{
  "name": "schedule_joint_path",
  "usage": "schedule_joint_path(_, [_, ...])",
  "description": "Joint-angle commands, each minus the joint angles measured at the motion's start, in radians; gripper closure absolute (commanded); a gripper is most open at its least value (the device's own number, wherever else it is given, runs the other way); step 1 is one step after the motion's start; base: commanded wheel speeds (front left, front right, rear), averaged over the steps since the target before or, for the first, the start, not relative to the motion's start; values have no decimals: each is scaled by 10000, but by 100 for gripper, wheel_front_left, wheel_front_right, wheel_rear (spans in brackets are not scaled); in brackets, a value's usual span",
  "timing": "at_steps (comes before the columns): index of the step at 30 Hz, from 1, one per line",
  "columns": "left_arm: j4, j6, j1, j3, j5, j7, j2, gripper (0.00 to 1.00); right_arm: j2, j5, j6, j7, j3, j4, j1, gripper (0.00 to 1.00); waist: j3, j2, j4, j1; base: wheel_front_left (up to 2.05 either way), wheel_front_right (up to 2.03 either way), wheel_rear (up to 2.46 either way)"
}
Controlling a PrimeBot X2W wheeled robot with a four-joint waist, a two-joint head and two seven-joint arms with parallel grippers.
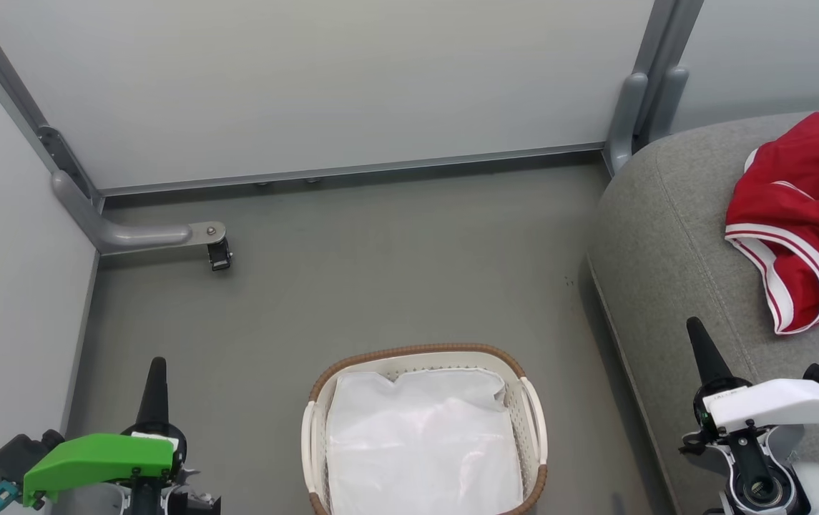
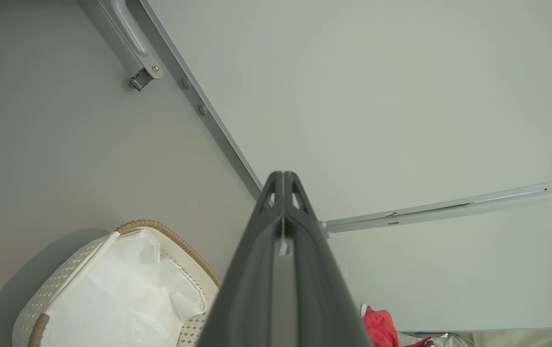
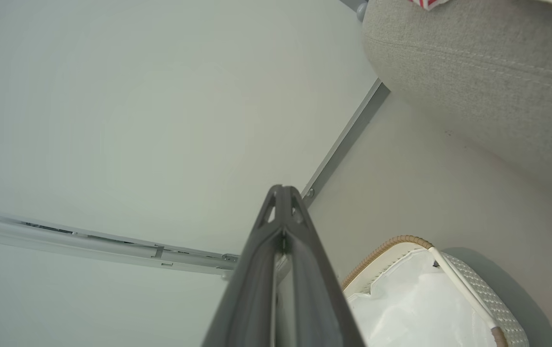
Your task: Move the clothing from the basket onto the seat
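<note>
The red clothing [image 1: 806, 214] with striped trim lies crumpled on the grey seat [image 1: 674, 236] at the right; a red scrap of it [image 2: 381, 327] shows in the left wrist view and a striped edge [image 3: 427, 3] in the right wrist view. The white basket [image 1: 532, 408] with a brown rim stands on the floor at bottom centre, holding just its white liner [image 1: 420, 443]. My left gripper [image 1: 155, 372] is shut and empty, left of the basket. My right gripper [image 1: 697, 336] is shut and empty over the seat's front edge. Both wrist views show fingers pressed together [image 2: 283, 193] [image 3: 283, 202].
Pale partition walls [image 1: 309, 86] enclose the grey floor [image 1: 395, 265] at the back and left. A grey metal foot with a black clamp [image 1: 217, 252] juts out at the left corner. A grey post [image 1: 631, 114] stands beside the seat's back corner.
</note>
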State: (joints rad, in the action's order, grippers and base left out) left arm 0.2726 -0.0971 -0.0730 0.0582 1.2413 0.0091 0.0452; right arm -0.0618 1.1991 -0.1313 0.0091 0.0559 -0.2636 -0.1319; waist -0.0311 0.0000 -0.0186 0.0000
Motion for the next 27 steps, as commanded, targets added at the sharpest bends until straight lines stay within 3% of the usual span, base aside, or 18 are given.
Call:
schedule_joint_path(1, [-99, -82, -276, 58, 231, 70, 59, 100, -19, 283, 5, 81, 68, 119, 65, 100, 9, 0, 6, 0, 0, 0, 0])
schedule_joint_path(27, [-218, -242, -372, 354, 2236, 634, 71, 100, 51, 2495, 4, 644, 380, 170, 192, 100, 149, 0, 99, 0, 0, 0, 0])
